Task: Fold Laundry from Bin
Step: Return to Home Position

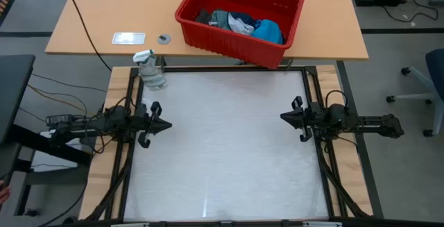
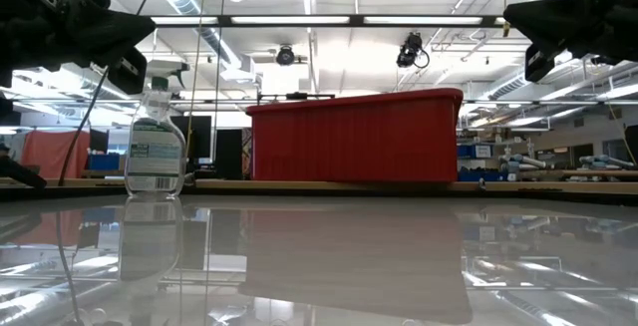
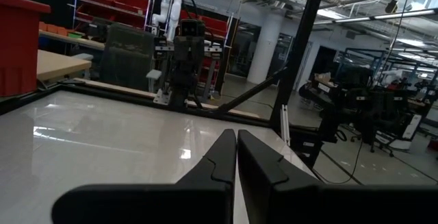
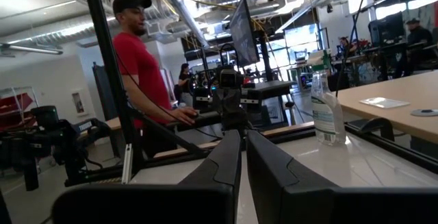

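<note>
Left pincer (image 1: 165, 124): fingers closed together with nothing between them, held well above the left edge of the white worktop (image 1: 222, 150) and aimed across it at the other arm.
Right pincer (image 1: 283, 116): also closed and empty, above the right edge and facing the left pincer. The two are well apart, with bare surface between them.
Bin (image 1: 229, 44): red, on the tan worktop (image 1: 90, 19) past the far edge of the white one. It sits askew, well apart from both pincers and somewhat nearer the right one.
Laundry (image 1: 243, 24): a heap inside the bin, with grey, navy, white and bright blue pieces showing.
Spray bottle (image 1: 150, 72): upright at the far corner on the left pincer's side, near that pincer but not touching it.
Person (image 4: 140, 66): in a red shirt, standing in the room beyond the left pincer.
</note>
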Action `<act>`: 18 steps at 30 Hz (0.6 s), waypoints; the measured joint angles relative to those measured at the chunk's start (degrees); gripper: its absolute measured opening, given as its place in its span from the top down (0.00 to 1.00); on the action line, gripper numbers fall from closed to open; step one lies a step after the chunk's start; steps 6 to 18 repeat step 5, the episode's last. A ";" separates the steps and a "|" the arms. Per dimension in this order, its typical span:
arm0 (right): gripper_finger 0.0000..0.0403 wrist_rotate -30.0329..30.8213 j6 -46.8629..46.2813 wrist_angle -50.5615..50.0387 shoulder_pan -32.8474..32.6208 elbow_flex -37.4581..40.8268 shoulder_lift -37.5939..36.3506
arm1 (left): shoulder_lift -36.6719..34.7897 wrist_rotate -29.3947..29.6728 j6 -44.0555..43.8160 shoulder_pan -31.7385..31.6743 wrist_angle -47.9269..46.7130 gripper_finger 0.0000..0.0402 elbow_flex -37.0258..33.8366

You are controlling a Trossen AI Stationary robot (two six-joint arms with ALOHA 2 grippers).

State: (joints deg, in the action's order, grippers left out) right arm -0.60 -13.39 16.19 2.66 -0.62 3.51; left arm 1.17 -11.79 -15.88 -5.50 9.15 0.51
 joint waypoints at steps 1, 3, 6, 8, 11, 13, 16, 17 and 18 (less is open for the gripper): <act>0.92 0.00 0.01 0.01 0.00 0.00 0.00 | 0.00 0.00 0.00 0.00 0.00 0.95 0.00; 0.92 0.00 0.02 0.00 0.00 0.00 0.00 | 0.00 0.00 -0.02 0.00 0.00 0.95 0.00; 0.92 0.02 0.00 0.00 0.00 0.00 0.00 | 0.00 0.00 0.00 0.00 0.00 0.95 0.00; 0.92 0.02 0.00 0.00 0.00 0.00 0.00 | 0.00 0.00 0.00 0.00 0.00 0.95 0.00; 0.92 0.02 0.00 0.00 0.00 0.00 0.00 | 0.00 0.00 0.00 0.00 0.00 0.95 0.00; 0.92 0.02 0.00 0.00 0.00 0.00 0.00 | 0.00 0.00 0.00 0.00 0.00 0.95 0.00; 0.92 0.02 0.00 0.00 0.00 0.00 0.00 | 0.00 0.00 0.00 0.00 0.00 0.95 0.00; 0.92 0.02 0.00 0.00 0.00 0.00 0.00 | 0.00 0.00 0.00 0.00 0.00 0.95 0.00; 0.92 0.02 0.00 0.00 0.00 0.00 0.00 | 0.00 0.00 0.00 0.00 0.00 0.95 0.00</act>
